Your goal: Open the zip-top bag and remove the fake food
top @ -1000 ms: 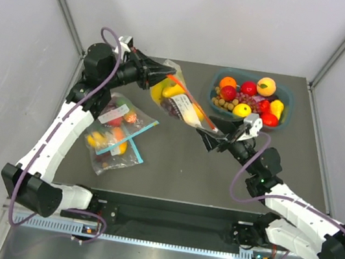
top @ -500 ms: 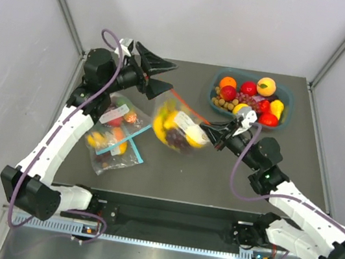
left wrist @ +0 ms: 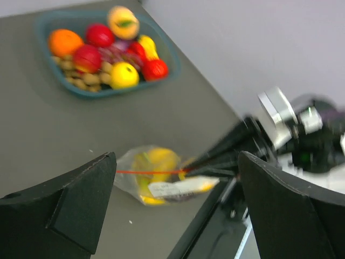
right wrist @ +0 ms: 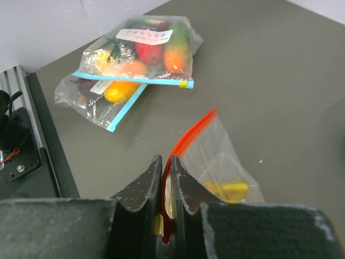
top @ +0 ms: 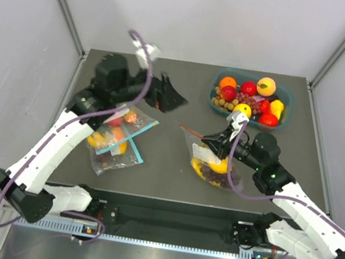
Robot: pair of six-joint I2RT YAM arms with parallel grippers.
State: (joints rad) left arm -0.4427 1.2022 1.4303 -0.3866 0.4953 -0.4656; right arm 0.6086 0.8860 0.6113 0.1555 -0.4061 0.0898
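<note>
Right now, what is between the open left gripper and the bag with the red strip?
Nothing but bare grey table. The top view shows the left gripper well apart from the zip-top bag.

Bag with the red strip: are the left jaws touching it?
Apart. The left wrist view shows the left jaws wide open, with a view between them of the bag, which lies farther off.

Teal tub (top: pixel 288 107) of mixed plastic fruit back right, two overlapping blue-strip fruit bags (top: pixel 113 141) left
</note>
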